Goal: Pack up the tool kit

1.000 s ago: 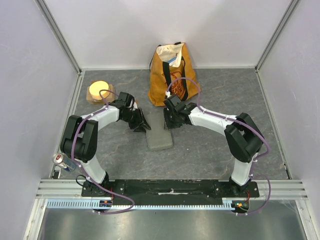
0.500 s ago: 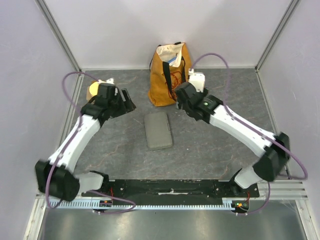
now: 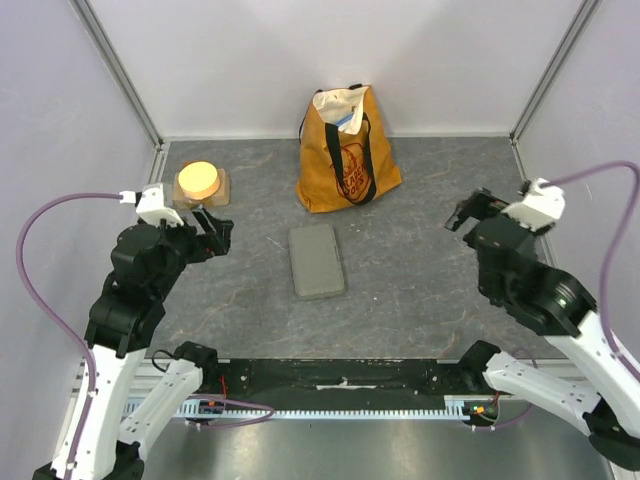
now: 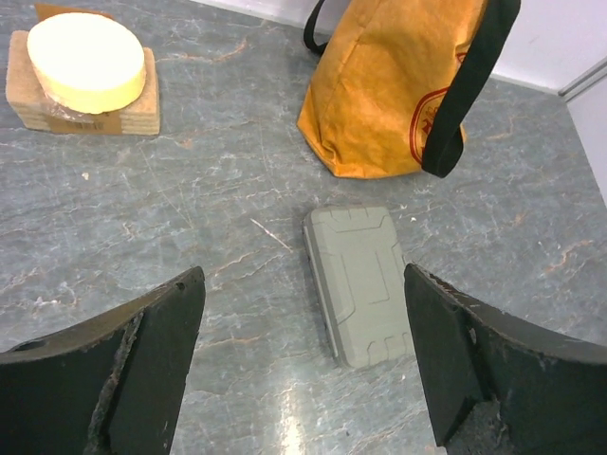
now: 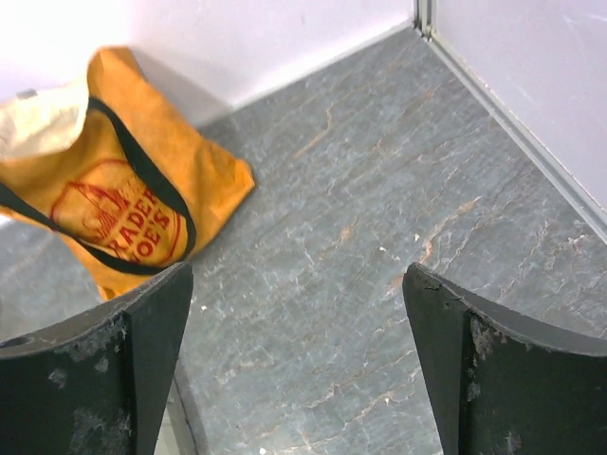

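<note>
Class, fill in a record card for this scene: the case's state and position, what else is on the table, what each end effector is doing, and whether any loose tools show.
Case: tool kit case, closed, lying flat mid-table
Behind the case: yellow tote bag, standing by the back wall, not touching the case
Back left: round yellow-topped block
Left end effector: open, empty, above the table left of the case
Right end effector: open, empty, far right of the case
Loose tools: none visible

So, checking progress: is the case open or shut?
Shut: the case lies flat, its ribbed outer face up, and none of its inside shows.
</note>
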